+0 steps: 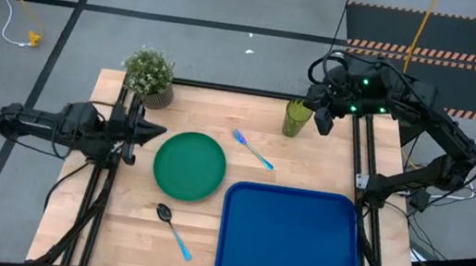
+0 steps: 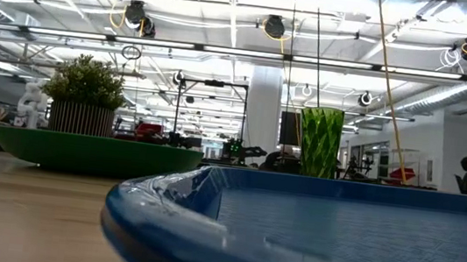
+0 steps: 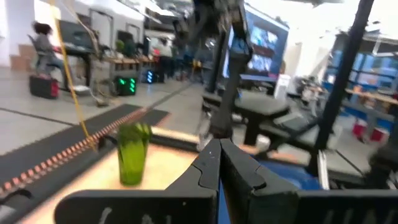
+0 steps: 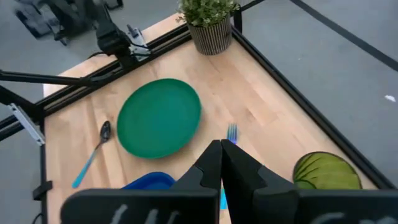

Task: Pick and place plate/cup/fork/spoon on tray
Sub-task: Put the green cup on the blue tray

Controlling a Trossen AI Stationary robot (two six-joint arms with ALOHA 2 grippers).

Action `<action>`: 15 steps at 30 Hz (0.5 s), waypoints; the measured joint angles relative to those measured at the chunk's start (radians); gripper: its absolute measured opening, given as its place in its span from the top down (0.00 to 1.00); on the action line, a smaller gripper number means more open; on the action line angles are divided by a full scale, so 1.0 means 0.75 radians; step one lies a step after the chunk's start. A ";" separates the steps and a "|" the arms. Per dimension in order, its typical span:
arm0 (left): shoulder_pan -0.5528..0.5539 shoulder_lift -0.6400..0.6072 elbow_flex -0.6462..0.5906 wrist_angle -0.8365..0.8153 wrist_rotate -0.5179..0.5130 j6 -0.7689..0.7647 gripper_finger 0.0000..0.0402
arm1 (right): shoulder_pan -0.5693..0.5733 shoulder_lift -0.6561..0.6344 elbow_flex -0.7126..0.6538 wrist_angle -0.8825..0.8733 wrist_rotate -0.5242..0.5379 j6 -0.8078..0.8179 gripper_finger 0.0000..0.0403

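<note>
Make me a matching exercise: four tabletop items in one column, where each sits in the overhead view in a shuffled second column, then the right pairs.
Things:
1. plate
2. cup
3. spoon
4. fork

Places:
A. at the table's far edge, beside the right gripper
B. near the front edge, left of the tray
C. between the plate and the cup
D. mid-table, just in front of the left gripper

Pairs: 1-D, 2-A, 3-B, 4-C

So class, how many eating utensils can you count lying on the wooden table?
2. The fork lies between the plate and the cup, above the tray. The spoon lies below the plate, left of the tray. None seems hidden.
</note>
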 joint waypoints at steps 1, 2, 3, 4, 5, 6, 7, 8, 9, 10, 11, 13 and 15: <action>0.009 0.034 0.046 -0.002 -0.018 0.002 0.98 | -0.006 0.000 0.000 0.001 0.001 -0.013 1.00; 0.020 0.071 0.093 -0.005 -0.038 0.003 0.98 | -0.012 0.001 0.000 0.000 0.001 -0.027 1.00; 0.033 0.107 0.143 -0.007 -0.061 0.003 0.98 | -0.019 0.000 0.000 0.000 0.001 -0.038 1.00; 0.047 0.142 0.192 -0.019 -0.078 0.003 0.98 | -0.023 0.000 0.000 0.000 0.001 -0.049 1.00; 0.061 0.179 0.242 -0.040 -0.088 0.003 0.98 | -0.029 -0.001 0.000 0.000 0.001 -0.056 1.00; 0.075 0.219 0.293 -0.064 -0.088 0.003 0.98 | -0.033 -0.001 0.000 0.000 0.001 -0.060 1.00; 0.088 0.260 0.342 -0.082 -0.088 0.003 0.98 | -0.038 0.000 -0.002 0.001 0.001 -0.059 1.00; 0.099 0.302 0.392 -0.107 -0.088 0.003 0.98 | -0.044 -0.001 -0.009 0.005 0.000 -0.059 1.00; 0.110 0.342 0.439 -0.137 -0.087 0.003 0.98 | -0.047 -0.001 -0.018 0.004 0.000 -0.058 1.00; 0.121 0.385 0.487 -0.160 -0.087 0.003 0.98 | -0.047 -0.002 -0.029 0.003 -0.001 -0.057 1.00; 0.130 0.428 0.534 -0.178 -0.087 0.003 0.98 | -0.048 -0.002 -0.040 -0.001 -0.002 -0.057 1.00; 0.150 0.513 0.626 -0.230 -0.087 0.003 0.98 | -0.047 -0.001 -0.063 -0.006 -0.004 -0.057 1.00; 0.170 0.597 0.714 -0.283 -0.063 0.017 0.98 | -0.047 -0.001 -0.087 -0.005 -0.033 -0.055 1.00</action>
